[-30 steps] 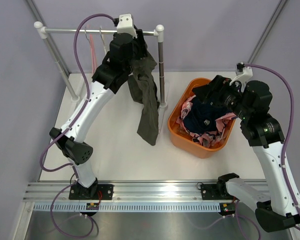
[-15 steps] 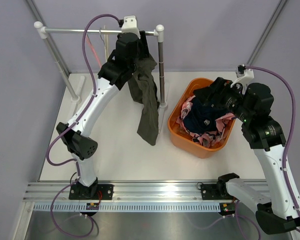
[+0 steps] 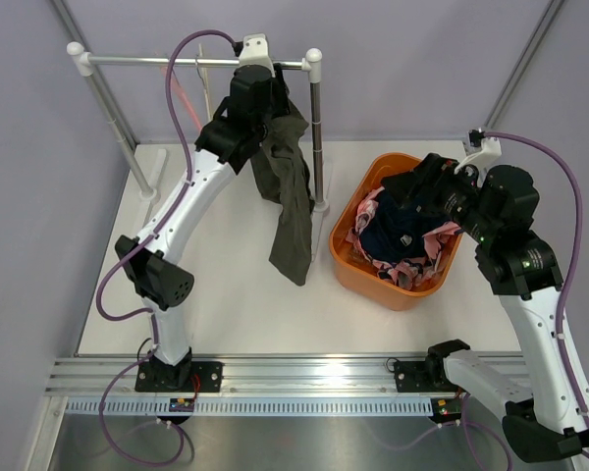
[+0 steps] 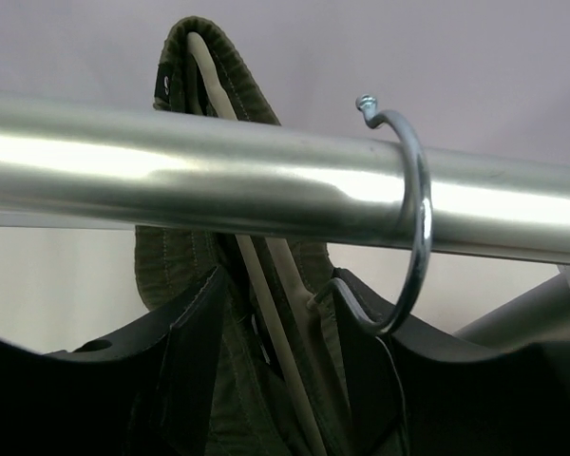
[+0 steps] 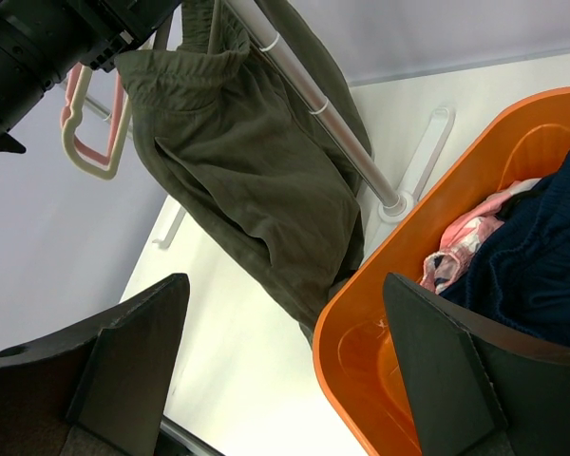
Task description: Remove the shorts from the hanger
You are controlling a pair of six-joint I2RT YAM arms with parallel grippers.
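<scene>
Left arm (image 3: pixel 189 191) shifted right along rail (image 4: pixel 218 180), left gripper (image 4: pixel 280 290) clenched on olive shorts (image 3: pixel 293 216) beneath it, right gripper (image 5: pixel 283 285) spread open

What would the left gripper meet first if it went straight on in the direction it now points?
Most likely the olive green cloth shorts and the cream plastic hanger inside them, which lie between the left gripper's fingers; the shiny metal rail seems just above, though depth is unclear.

Soft, even light filled the top view, bright and sharp, with faint shadows on the white table (image 3: pixel 226 294). A glare streak ran along the blurred metal rail (image 4: pixel 218 176); the olive shorts (image 4: pixel 176 275) behind looked crisper. In the right wrist view the fingers (image 5: pixel 123 361) were dark and unfocused.
</scene>
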